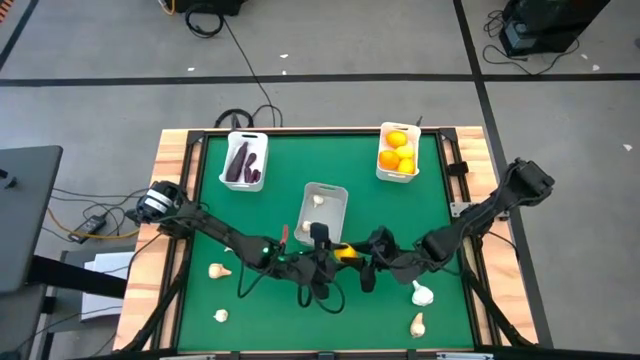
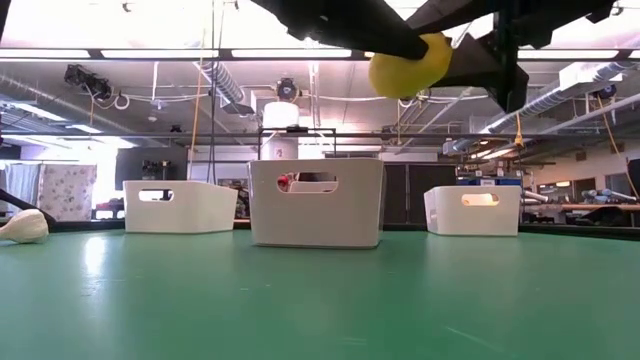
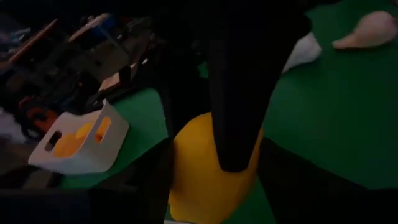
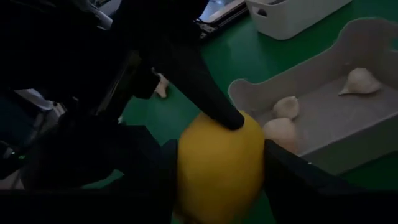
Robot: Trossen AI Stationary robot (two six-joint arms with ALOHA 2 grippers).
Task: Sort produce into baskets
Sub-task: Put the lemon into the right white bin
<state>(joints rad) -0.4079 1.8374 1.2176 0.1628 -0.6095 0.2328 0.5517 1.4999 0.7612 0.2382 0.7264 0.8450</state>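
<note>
One yellow citrus (image 2: 407,66) is pinched aloft between left end effector (image 1: 322,250) and right end effector (image 1: 366,258), handover pending; transport to far-right basket (image 1: 398,178) is required.

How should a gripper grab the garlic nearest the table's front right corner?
Grip the garlic across its round bulb, coming straight down. It lies on its side, stem along the mat, with bare mat around it. The left gripper and right gripper are mid-table at a yellow fruit.
</note>
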